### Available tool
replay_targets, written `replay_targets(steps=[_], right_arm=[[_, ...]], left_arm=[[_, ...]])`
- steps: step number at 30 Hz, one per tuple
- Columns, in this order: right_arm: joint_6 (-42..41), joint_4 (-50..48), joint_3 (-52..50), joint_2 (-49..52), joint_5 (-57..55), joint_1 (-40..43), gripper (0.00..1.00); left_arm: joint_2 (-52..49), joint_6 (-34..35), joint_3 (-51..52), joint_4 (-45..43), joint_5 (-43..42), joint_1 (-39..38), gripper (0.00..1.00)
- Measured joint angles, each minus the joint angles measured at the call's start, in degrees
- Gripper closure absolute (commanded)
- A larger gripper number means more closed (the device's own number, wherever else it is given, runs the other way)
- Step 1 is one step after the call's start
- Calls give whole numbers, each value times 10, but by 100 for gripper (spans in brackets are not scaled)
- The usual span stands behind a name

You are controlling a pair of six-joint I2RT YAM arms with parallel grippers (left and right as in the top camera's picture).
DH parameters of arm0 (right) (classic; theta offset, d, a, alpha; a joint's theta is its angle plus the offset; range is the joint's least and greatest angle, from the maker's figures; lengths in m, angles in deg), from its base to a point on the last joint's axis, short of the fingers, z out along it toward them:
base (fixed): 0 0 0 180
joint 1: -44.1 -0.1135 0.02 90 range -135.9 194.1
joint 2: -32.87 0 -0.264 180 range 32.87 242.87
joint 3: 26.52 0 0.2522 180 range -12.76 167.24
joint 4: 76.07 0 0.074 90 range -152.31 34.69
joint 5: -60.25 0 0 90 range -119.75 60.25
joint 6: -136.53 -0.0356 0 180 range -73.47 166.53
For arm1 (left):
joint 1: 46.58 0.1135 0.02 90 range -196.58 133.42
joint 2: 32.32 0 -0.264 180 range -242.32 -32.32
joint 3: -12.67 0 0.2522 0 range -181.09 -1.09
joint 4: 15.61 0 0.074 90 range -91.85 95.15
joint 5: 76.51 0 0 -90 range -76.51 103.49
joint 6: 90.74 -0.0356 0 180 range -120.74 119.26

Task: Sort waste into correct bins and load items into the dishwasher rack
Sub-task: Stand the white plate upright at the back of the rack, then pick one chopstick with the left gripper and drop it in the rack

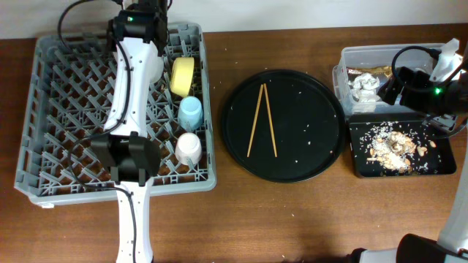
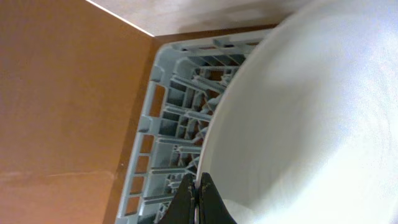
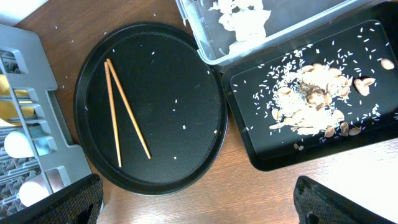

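My left gripper [image 2: 198,186] is shut on the rim of the pale grey-green plate [image 2: 311,112], which it holds on edge over the far part of the grey dishwasher rack [image 2: 165,124]. In the overhead view the plate [image 1: 156,67] shows beside the left arm. The yellow bowl [image 1: 181,75], blue cup [image 1: 190,112] and pink cup [image 1: 188,148] sit in the rack [image 1: 51,109]. The chopsticks [image 1: 262,120] lie on the round black tray [image 1: 314,88]. My right gripper [image 3: 199,199] is open and empty, high above the table near the bins.
The clear tub [image 1: 351,55] holds the snack wrapper [image 1: 365,72] and white tissue [image 1: 362,89]. The shallow black rectangular tray [image 1: 362,164] holds tan food scraps [image 1: 391,146]. White crumbs dot the round tray. The left arm stretches across the rack.
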Motion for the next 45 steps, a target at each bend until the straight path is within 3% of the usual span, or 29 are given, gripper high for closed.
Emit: replay_targets(steps=[1,2,4,5,7,9,11,14,15,16,17,19,21,25,28,32,36,40,42,45], right_arm=[[0,0,0,0,0,0,2],[0,0,0,0,0,0,2],[0,0,0,0,0,0,2],[0,0,0,0,0,0,2],[0,0,0,0,0,0,2],[0,0,0,0,0,0,2],[0,-1,0,0,0,0,2],[0,-2,0,0,0,0,2],[0,-2,0,1,0,0,2],[0,-1,0,1,0,0,2],[0,-1,0,1,0,0,2],[0,0,0,2,0,0,2],[0,0,0,2,0,0,2],[0,0,0,2,0,0,2],[0,0,0,2,0,0,2],[0,0,0,2,0,0,2],[0,0,0,2,0,0,1],[0,0,0,2,0,0,2],[0,0,0,2,0,0,1],[0,0,0,2,0,0,2]], left_arm=[[0,0,10,-7,-7,-2,92],[0,1,18,-17,-21,-3,63],[0,4,18,-24,-64,-3,34],[0,4,19,-24,-94,-3,24],[0,5,19,-24,-122,-3,15],[-1,4,-34,1,-142,-3,1],[7,6,-99,32,-180,-3,1],[81,6,-192,157,-414,-18,3],[95,6,-194,191,-469,-30,11],[98,6,-184,216,-507,-47,20],[96,9,-147,225,-533,-75,21],[87,25,-18,160,-557,-141,23],[84,62,132,64,-567,-195,24],[78,106,305,-63,-560,-240,29],[79,137,398,-151,-549,-242,47],[80,158,458,-223,-544,-245,62],[83,171,471,-238,-470,-270,99],[83,173,472,-238,-419,-296,99],[87,173,458,-191,-425,-299,99],[203,168,411,-129,-431,-291,99]])
